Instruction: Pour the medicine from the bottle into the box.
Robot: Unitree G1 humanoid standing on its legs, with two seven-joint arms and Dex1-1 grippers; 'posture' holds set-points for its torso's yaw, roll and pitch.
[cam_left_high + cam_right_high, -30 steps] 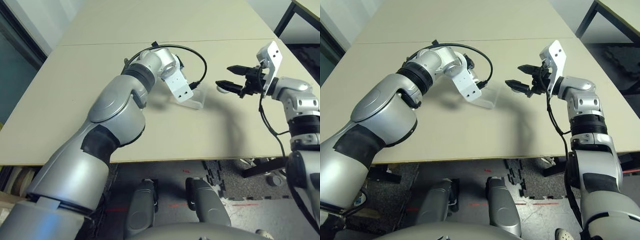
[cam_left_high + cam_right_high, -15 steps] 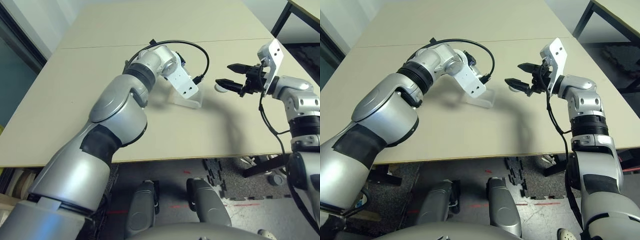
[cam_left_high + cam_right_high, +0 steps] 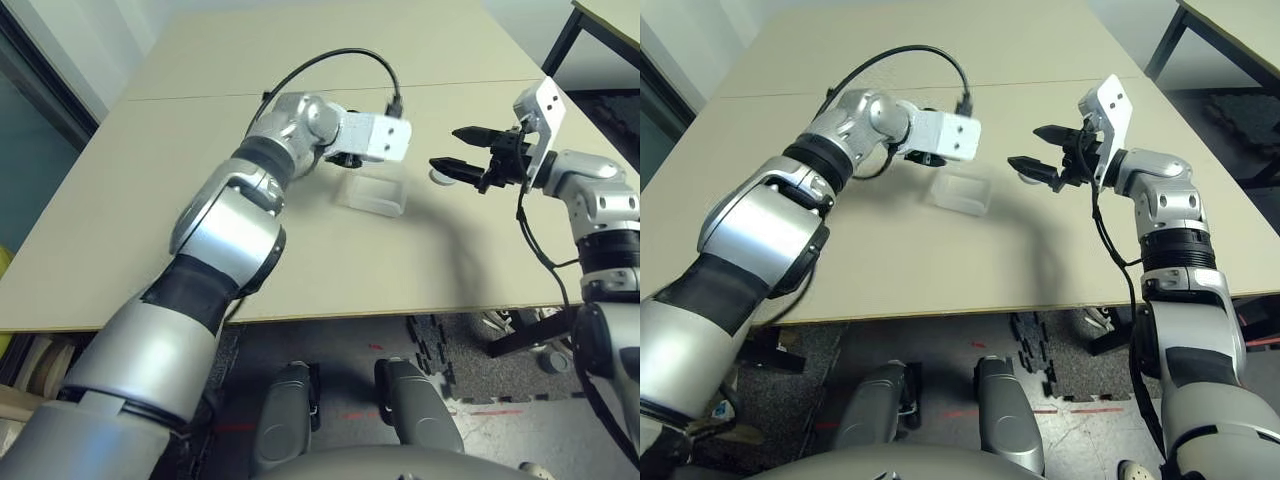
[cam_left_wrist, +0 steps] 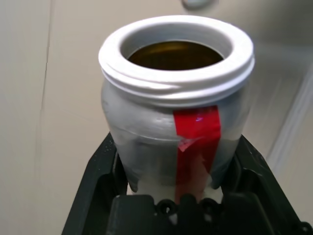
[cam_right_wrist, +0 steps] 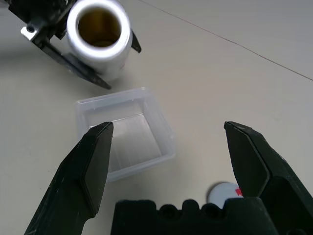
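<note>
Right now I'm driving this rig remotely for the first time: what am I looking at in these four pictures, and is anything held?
It is a humanoid robot at a table. Two pictures come from its head, looking down over both arms. The other two come from cameras on each wrist, looking along that gripper's fingers. The left gripper is shut on the bottle, which has its cap off and its mouth open. The right gripper is open and holds nothing. On the table lie the clear box, with nothing in it, between the two grippers, and the bottle's cap under the right gripper.
</note>
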